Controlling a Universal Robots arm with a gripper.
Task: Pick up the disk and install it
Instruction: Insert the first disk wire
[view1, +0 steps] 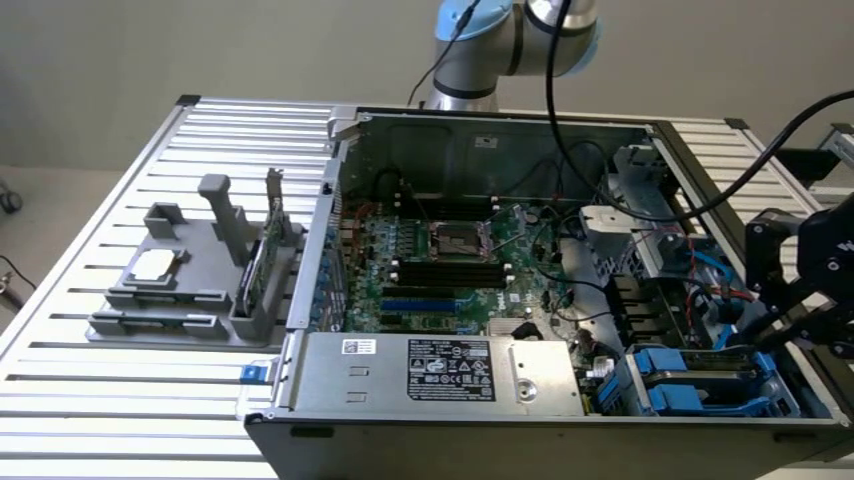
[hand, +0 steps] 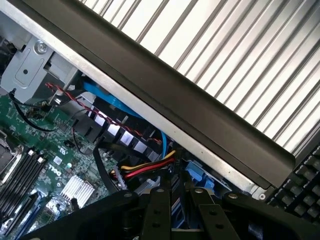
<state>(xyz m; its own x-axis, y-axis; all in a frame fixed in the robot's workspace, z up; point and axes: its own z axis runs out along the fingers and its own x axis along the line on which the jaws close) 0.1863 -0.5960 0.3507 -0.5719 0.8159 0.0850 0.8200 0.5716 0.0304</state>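
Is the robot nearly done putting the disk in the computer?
Nearly, it seems. Done: the disk, in its blue frame, is already inside the computer case, in the corner bay. In hand: the hand reaches down right at it. Left: I cannot tell whether it is pushed fully home.

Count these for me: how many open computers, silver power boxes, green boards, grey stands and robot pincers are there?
Open computer: 1
Silver power box: 1
Green board: 1
Grey stand: 1
Pincer: 1
Total: 5
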